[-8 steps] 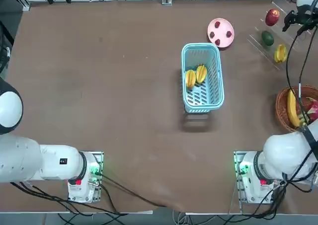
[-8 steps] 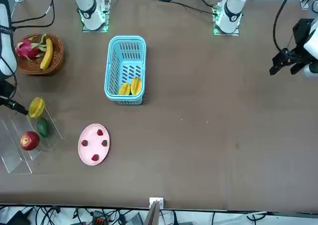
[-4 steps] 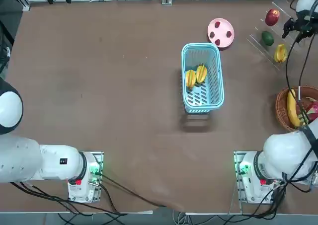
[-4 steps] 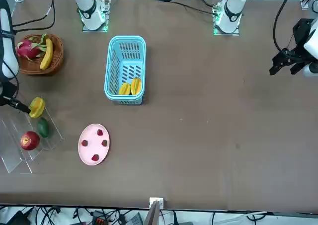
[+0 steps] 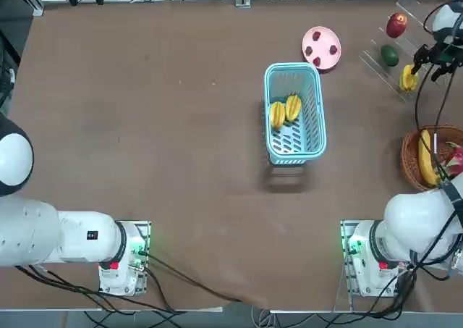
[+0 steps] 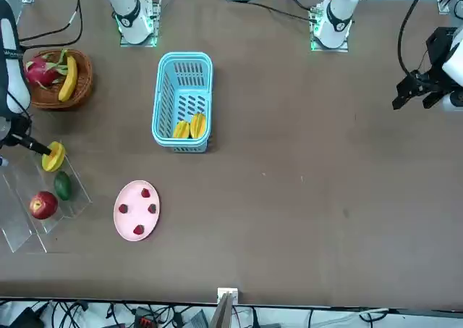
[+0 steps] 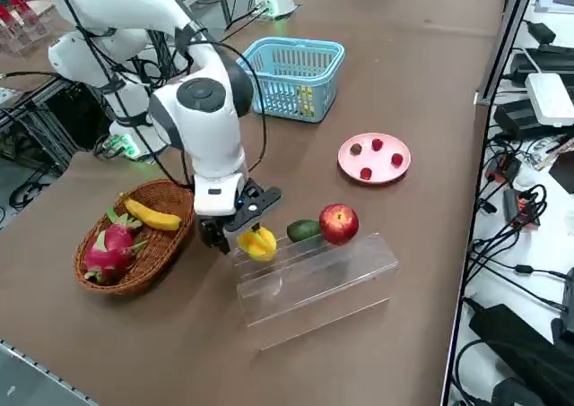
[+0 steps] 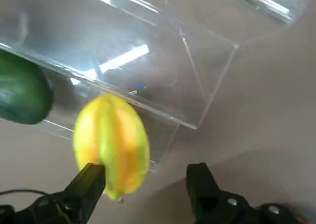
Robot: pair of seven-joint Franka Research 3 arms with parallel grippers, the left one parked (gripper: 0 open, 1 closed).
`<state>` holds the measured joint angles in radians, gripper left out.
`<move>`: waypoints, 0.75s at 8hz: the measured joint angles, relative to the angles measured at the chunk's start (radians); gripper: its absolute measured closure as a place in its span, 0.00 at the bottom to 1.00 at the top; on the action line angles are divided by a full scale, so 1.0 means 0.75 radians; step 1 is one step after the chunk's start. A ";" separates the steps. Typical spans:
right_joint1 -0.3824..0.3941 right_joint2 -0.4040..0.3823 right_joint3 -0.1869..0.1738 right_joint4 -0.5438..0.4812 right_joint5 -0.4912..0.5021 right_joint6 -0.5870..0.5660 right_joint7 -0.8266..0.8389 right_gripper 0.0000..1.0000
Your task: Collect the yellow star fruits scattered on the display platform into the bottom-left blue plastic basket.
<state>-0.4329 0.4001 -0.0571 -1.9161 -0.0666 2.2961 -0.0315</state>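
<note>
Yellow and ridged, one star fruit (image 8: 111,145) sits on the clear display platform (image 7: 309,285), at the end nearest the wicker basket (image 7: 134,285) and beside a dark green fruit (image 7: 303,230). The right gripper (image 8: 145,177) is right at it, fingers spread wide and gripping nothing — the fruit lies much closer to one finger than the other, partly behind that tip; whether they touch, I can't tell. Two more star fruits (image 5: 285,111) lie together inside the blue plastic basket (image 5: 295,66).

dark green fruit (image 8: 22,88) sits just beside the star fruit (image 8: 111,145).
</note>
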 joint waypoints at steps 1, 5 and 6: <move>-0.019 -0.001 0.001 -0.004 0.001 0.020 -0.004 0.00; -0.031 0.000 0.015 -0.024 0.022 0.088 -0.004 0.00; -0.031 0.000 0.022 -0.027 0.025 0.094 -0.004 0.00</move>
<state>-0.4563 0.4003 -0.0404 -1.9366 -0.0479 2.3666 -0.0348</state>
